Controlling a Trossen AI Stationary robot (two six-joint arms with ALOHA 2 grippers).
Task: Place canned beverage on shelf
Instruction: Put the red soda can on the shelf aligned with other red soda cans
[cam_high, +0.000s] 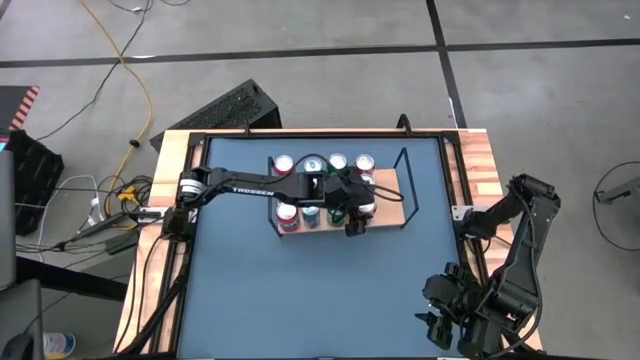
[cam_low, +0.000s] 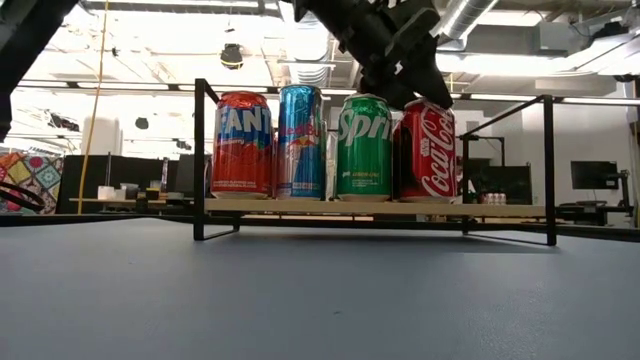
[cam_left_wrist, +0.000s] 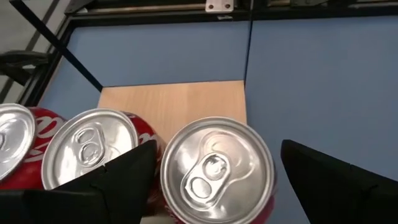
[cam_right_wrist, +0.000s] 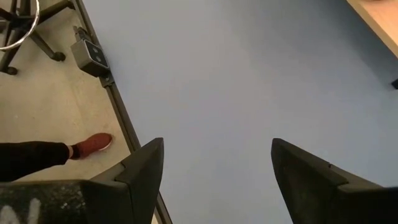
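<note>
While your left claw (cam_left_wrist: 211, 180) hangs wide over the Coca-Cola can (cam_low: 427, 150), fingers clear of both its sides, the can stands on the shelf (cam_low: 500, 210), so I judge it placed. Beside it you can read Sprite (cam_low: 363, 148), Red Bull (cam_low: 301, 140) and Fanta (cam_low: 242, 145). Your right claw (cam_right_wrist: 217, 168) waits open over the tabletop (cam_high: 330, 290).

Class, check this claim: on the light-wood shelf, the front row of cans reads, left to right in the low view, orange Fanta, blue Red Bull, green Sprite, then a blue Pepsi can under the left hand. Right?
Not quite. The last can is a red Coca-Cola can, not a blue Pepsi; the low view shows it. The rest holds: orange Fanta can, blue Red Bull can and green Sprite can on the light-wood shelf, with the left hand above.
</note>
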